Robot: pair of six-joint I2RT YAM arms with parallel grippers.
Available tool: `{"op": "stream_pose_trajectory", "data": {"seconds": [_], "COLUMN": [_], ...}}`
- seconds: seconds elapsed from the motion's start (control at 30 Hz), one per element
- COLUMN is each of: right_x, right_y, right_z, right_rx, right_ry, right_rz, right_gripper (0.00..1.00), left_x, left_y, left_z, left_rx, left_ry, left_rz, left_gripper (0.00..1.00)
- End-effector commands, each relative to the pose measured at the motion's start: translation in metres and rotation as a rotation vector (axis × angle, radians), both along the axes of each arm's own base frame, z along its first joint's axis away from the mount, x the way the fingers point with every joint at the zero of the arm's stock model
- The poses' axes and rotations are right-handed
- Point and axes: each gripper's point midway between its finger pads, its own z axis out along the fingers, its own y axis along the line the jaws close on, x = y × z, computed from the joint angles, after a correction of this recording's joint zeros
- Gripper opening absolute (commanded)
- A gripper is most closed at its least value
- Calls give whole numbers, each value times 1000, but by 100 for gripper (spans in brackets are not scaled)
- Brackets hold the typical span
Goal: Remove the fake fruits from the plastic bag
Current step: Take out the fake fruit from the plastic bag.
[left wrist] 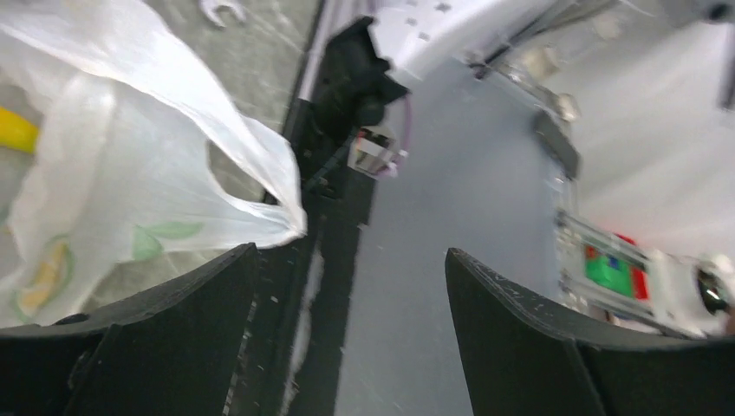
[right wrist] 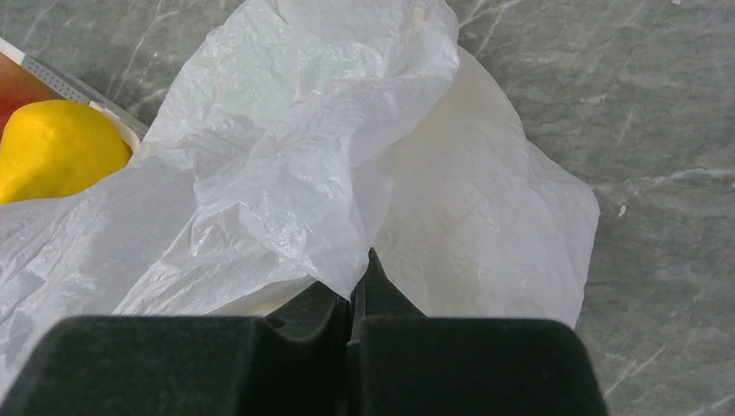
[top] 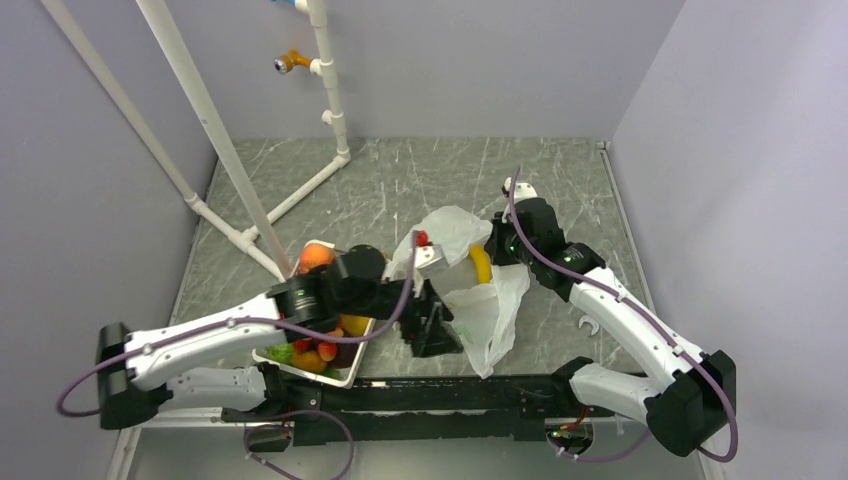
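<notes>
A: How are the fingers set?

B: The right gripper [right wrist: 360, 279] is pressed together on a fold of the bag [right wrist: 329, 156], and only thin film is pinched. The left gripper [left wrist: 351, 260] is spread with nothing held between its fingers. A loop handle of the bag is seen just to its left.

A: Where are the fruits found?

B: The bag is laid mid-table, between the arms and just right of the basket [top: 345, 378]. A banana [top: 482, 264] is seen at its right side, near the right gripper.

A: What could go wrong?

B: The film could be torn, or slipped out of so small a pinch, if it is pulled hard. If the bag is lifted by that fold, the fruits could be tipped out and rolled toward the near edge. The handle could be snagged by the spread fingers, or film could be caught together with a fruit and the whole bag dragged.

A: Is any writing to be read?

B: None. A green leaf print [left wrist: 165, 232] beside a yellow shape is made out on the bag. A red-and-green patch [left wrist: 614, 270] is seen on gear at the right. That view is blurred, so small lettering may have been missed.
</notes>
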Motion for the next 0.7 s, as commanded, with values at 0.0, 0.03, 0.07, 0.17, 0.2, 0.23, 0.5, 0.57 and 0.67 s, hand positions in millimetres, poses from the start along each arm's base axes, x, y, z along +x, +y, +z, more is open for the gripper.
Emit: {"op": "stream_pose_trajectory", "data": {"seconds": [0.0,0.03,0.07,0.17,0.2,0.23,0.5,0.57,0.67], "right_x": [5,5,4,3,2,2,-10,-13,-18], "right_y": [4,2,1,0,0,0,-7,-14,-21], "right_z": [23,22,21,20,20,20,7,-4,-19], "right_rx": [40,36,31,27,28,31,21,8,3], "right_ry": [-50,-50,-50,-48,-49,-47,-20,-1,28], "right_rz": [-2,-6,-8,-10,-10,-8,-20,-54,-106], "right_gripper": [0,0,0,0,0,0,0,0,0], "left_x": [54,68,81,111,120,130,186,194,206], "left_y": [-35,-39,-39,-41,-42,-42,-40,-44,-52], "left_z": [-20,-31,-42,-65,-70,-74,-91,-96,-110], "left_rx": [76,125,186,301,319,341,364,337,333], "left_ry": [-105,-114,-127,-183,-203,-220,-166,-124,-81], "left_rz": [218,277,334,446,484,526,709,698,687], "left_gripper": [82,81,79,74,74,74,61,59,55]}}
